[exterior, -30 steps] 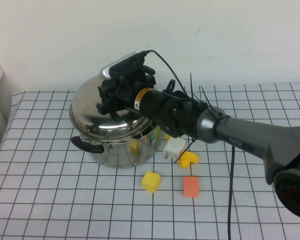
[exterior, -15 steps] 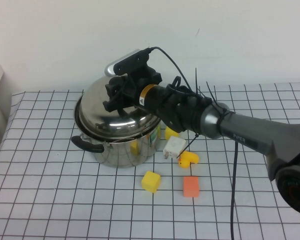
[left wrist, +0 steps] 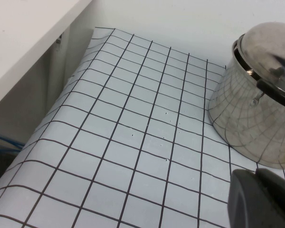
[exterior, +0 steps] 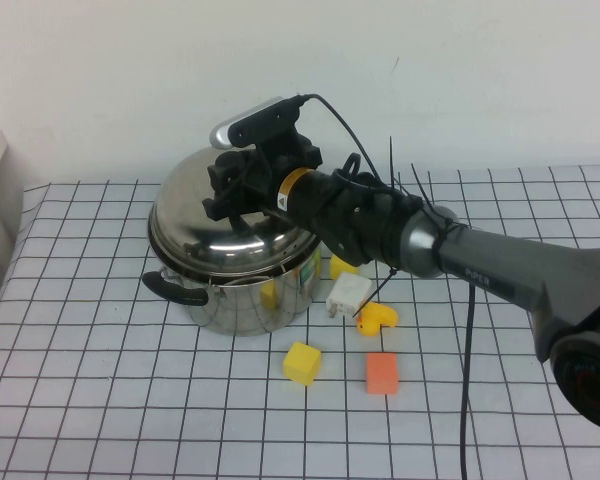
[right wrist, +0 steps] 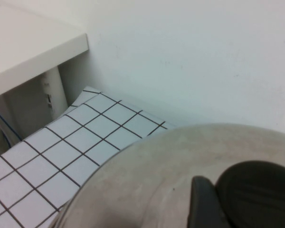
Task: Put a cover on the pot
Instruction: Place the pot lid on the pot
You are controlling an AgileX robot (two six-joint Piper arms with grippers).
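The shiny steel pot with black loop handles stands at the back left of the grid mat. The domed steel lid sits over its rim, roughly level. My right gripper is above the lid's centre and shut on its black knob, one finger against it. The pot and lid also show in the left wrist view. My left gripper is in front of the pot, above the table's near side, its jaws together and empty; it is not in the high view.
Small blocks lie right of the pot: a yellow cube, an orange cube, a white block, a yellow-orange piece and a yellow block behind. A white shelf borders the mat's left edge.
The lid, held by my right gripper, shifted right from a tilt toward the left and came down more level over the pot's rim.
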